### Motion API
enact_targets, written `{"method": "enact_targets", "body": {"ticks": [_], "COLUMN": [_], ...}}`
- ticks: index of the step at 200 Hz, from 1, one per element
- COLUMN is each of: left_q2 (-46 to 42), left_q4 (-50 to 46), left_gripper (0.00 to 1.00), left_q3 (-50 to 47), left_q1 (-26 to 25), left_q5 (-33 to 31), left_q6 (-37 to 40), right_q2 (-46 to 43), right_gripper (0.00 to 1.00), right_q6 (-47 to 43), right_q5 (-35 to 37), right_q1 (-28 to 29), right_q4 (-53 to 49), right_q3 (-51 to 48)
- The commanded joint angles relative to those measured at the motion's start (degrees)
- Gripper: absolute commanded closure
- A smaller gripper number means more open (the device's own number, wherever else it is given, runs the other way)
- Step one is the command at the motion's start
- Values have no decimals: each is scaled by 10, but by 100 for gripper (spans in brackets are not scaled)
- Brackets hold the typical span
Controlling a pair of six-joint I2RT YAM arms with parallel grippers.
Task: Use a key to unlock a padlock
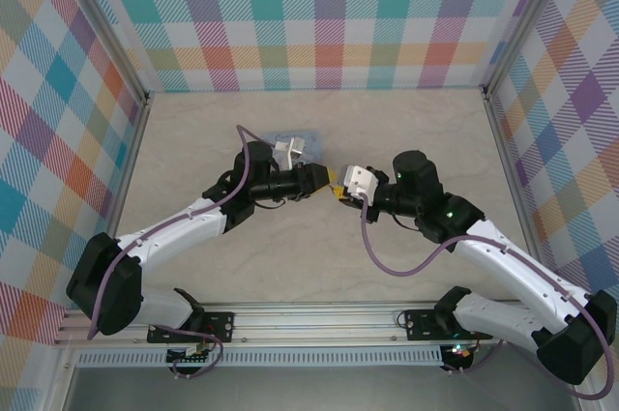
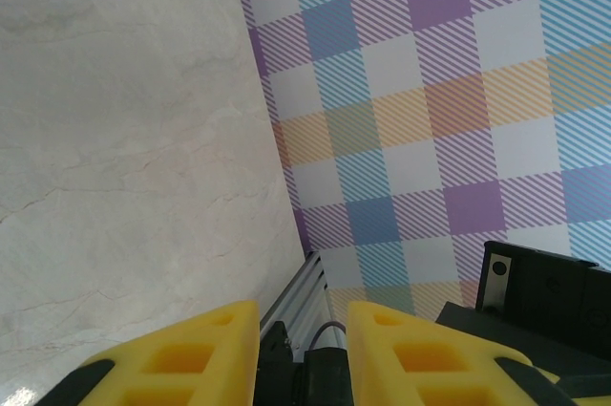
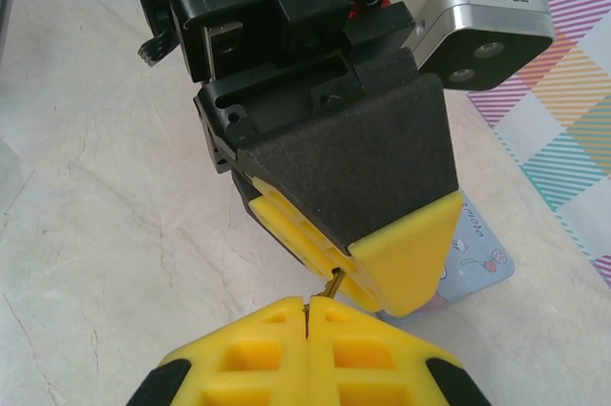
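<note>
A pale, marble-veined table (image 1: 319, 266) sits walled on three sides by pastel plaid panels (image 1: 319, 14), evenly lit, with what looks like an aluminium rail (image 1: 319, 319) along its near edge.

Support surface: pale marble-patterned table (image 1: 290, 266). Lying directly on it: one pale blue cartoon tin (image 3: 474, 255), flat, toward the far centre, partly hidden.

Both arms reach in from the near edge and meet mid-table. Left gripper (image 1: 327, 179) and right gripper (image 1: 338, 190) tip to tip, left one on the left, right one just right of it. Key (image 3: 331, 284) sticks out of the right gripper (image 3: 307, 315) toward the left gripper (image 3: 368, 277). Tin (image 1: 295, 145) on the table (image 1: 193, 131), behind the left gripper, far side. Walls left, right, far.
</note>
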Motion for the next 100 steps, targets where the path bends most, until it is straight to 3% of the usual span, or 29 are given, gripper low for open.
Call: {"method": "enact_targets", "body": {"ticks": [1, 100], "left_q2": [-1, -4], "left_q4": [25, 33], "left_gripper": [71, 74], "left_q3": [1, 2], "left_q1": [-8, -8], "left_q5": [16, 9], "left_q6": [-9, -33], "right_q2": [1, 11], "right_gripper": [100, 100], "right_q6": [10, 27], "right_q5": [-7, 11], "right_q1": [5, 5], "right_q4": [29, 63], "right_q3": [-5, -26]}}
